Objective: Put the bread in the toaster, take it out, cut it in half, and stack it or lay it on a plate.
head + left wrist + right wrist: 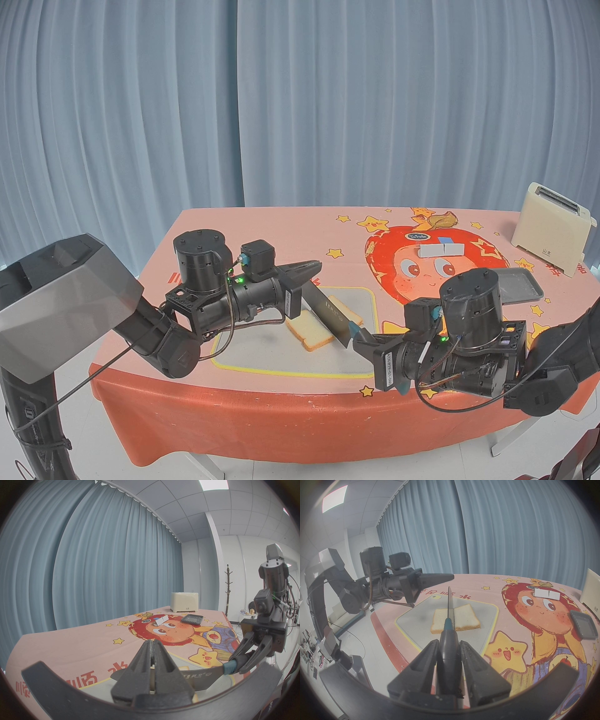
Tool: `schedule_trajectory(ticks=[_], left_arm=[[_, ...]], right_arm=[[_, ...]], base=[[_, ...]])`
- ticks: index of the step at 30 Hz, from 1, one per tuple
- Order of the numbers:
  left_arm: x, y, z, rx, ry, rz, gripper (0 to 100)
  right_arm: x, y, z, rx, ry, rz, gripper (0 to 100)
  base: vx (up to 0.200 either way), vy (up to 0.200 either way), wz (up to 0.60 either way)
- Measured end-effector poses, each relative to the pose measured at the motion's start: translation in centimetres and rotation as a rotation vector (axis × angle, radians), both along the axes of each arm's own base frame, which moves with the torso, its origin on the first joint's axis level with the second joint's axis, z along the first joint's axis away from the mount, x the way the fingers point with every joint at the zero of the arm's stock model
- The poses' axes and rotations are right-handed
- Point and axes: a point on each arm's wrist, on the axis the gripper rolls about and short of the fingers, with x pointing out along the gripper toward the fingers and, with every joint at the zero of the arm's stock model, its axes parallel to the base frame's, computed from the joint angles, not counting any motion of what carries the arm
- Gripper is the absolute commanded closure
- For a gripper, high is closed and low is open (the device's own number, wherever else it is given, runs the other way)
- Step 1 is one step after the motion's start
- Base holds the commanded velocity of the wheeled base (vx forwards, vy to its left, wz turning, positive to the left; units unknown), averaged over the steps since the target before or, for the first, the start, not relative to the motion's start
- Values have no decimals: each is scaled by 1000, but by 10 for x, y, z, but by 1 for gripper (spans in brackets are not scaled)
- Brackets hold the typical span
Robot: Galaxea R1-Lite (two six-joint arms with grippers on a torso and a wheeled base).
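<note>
Pink tablecloth [269, 231] carries, from left, the empty left gripper [309, 270] clenched near the cutting board [250, 347], 2 bread pieces [309, 334] lying on it under the knife [328, 312] clamped by the right gripper [362, 340], then plate [524, 282] and toaster [553, 228].

**A table with a pink cloth**

The table [275, 228] has a pink cloth [281, 431] over it. The cloth hangs down at the front. It has a big red apple face and yellow stars drawn on it. A grey board [262, 353] with a yellow edge lies near the front, a bit to the left. A cream toaster [553, 228] stands at the far right corner. A dark tray [522, 284] lies near the toaster. A small white card [441, 249] lies on the apple face.
</note>
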Motion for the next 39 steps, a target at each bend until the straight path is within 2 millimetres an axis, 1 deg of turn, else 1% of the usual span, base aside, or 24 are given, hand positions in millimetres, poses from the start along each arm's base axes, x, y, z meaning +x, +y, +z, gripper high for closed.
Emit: schedule_trajectory(ticks=[3, 9, 21, 30, 35, 39], left_arm=[[-4, 2, 5, -2, -4, 0, 100], [-13, 8, 5, 5, 8, 3, 100], [-26, 18, 19, -6, -15, 14, 100], [-43, 29, 29, -5, -14, 37, 100], [-50, 39, 34, -5, -16, 61, 100], [-60, 52, 37, -2, -12, 86, 100]], right_arm=[[0, 0, 0, 0, -1, 0, 100], [0, 0, 0, 2, -2, 1, 100], [-1, 1, 0, 1, -2, 4, 100], [0, 0, 1, 1, -3, 1, 100], [0, -1, 3, 6, -8, -1, 100], [0, -1, 4, 12, -11, -3, 100]], base=[[0, 0, 0], [0, 0, 0], [0, 0, 0], [0, 0, 0], [0, 0, 0], [0, 0, 0]])
